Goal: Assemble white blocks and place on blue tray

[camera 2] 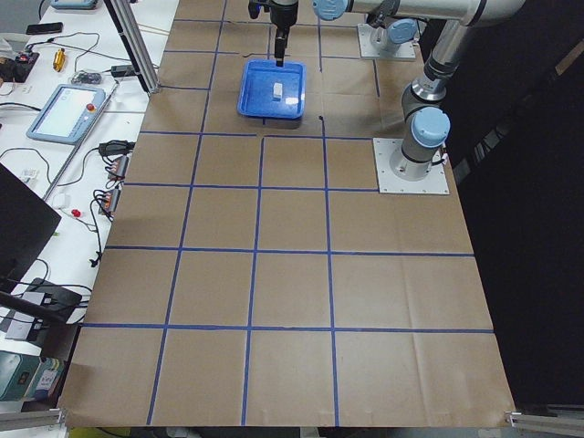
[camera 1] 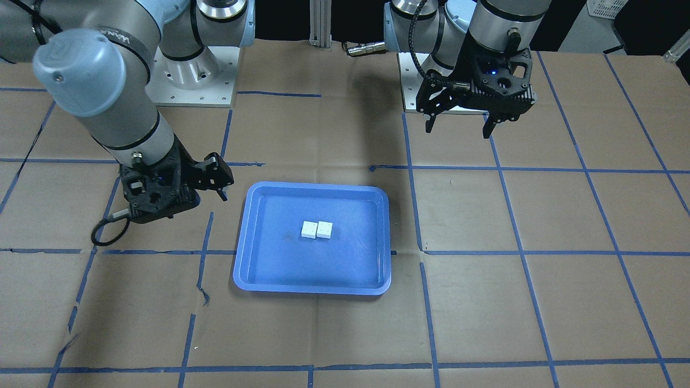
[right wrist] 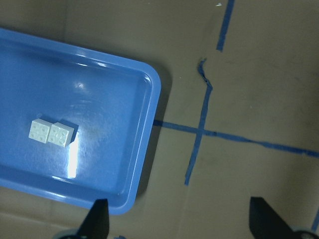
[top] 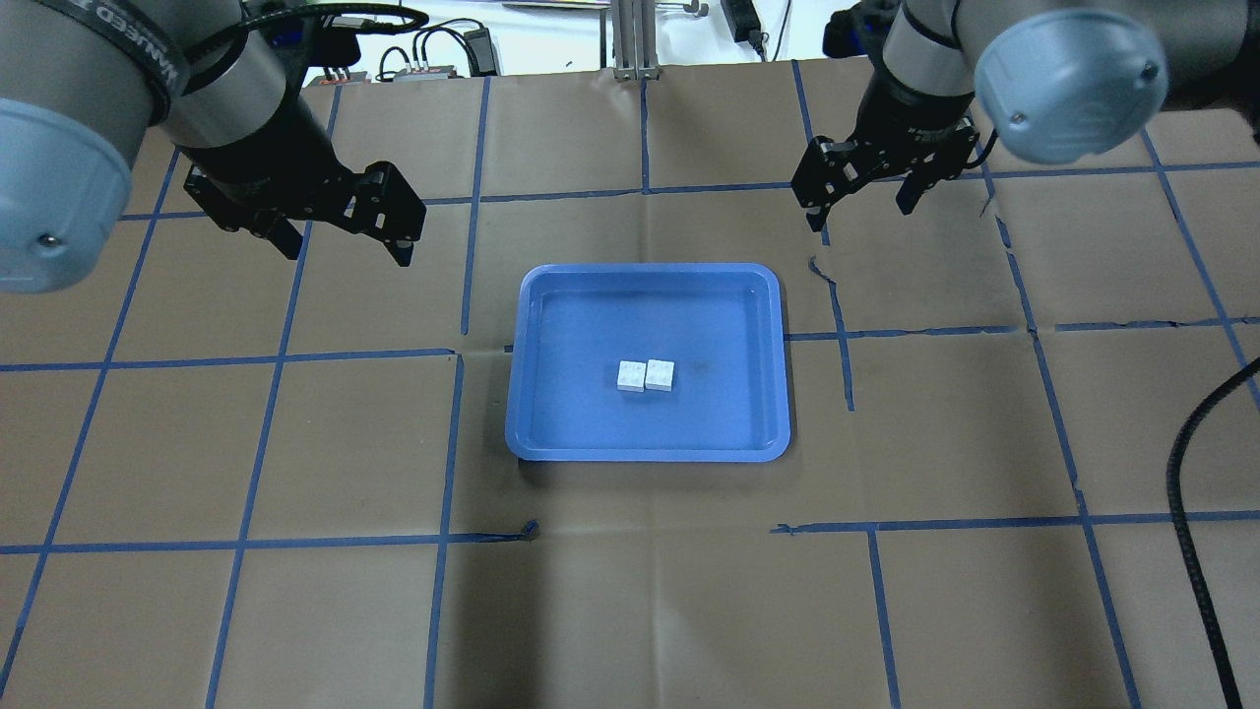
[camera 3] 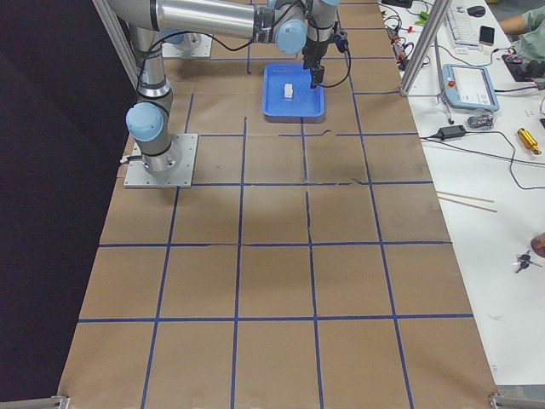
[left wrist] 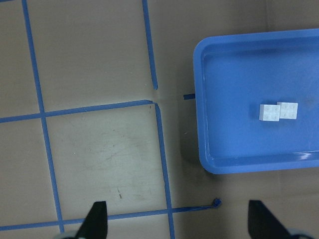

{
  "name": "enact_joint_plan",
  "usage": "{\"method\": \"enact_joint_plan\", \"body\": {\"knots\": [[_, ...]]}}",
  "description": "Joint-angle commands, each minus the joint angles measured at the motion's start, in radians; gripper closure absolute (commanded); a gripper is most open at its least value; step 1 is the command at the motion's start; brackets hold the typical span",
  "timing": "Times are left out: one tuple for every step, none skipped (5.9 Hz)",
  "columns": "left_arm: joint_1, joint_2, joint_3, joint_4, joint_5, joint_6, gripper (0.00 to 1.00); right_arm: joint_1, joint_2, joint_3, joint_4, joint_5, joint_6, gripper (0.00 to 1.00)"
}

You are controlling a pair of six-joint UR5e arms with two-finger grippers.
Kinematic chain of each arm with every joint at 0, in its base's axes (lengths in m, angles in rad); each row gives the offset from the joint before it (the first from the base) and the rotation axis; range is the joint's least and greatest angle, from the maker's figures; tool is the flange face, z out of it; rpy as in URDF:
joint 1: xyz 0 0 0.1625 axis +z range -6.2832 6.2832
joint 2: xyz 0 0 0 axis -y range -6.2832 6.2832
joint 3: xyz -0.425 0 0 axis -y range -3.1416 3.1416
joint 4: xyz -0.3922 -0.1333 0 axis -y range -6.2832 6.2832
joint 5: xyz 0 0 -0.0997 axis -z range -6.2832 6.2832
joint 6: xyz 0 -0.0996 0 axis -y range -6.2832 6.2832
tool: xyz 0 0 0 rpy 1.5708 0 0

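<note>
brown tabletop [top: 640,591] bears the blue tray [top: 650,268], white blocks [top: 646,375] touching inside. left gripper [top: 346,254] and right gripper [top: 858,217] hold fingers apart, empty; a low sweep could scatter them.

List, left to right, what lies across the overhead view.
Going rightward: left gripper, open above the table → tray, with the two blocks side by side near its middle → right gripper, open above the table.
</note>
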Motion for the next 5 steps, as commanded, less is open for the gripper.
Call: {"method": "enact_joint_plan", "body": {"knots": [[0.000, 0.000, 0.000, -0.001, -0.002, 0.000, 0.01, -0.002, -0.031, -0.108, 0.198, -0.034, 0.111, 0.00], [0.000, 0.000, 0.000, 0.000, -0.002, 0.000, 0.01, -0.005, -0.061, -0.105, 0.215, -0.038, 0.128, 0.00], [0.000, 0.000, 0.000, 0.000, -0.002, 0.000, 0.01, -0.006, -0.074, -0.102, 0.217, -0.061, 0.129, 0.00], [0.000, 0.000, 0.000, 0.000, -0.002, 0.000, 0.01, -0.008, -0.078, -0.096, 0.222, -0.060, 0.129, 0.00], [0.000, 0.000, 0.000, 0.000, 0.000, 0.000, 0.01, -0.009, -0.085, -0.087, 0.226, -0.060, 0.130, 0.00]]}}
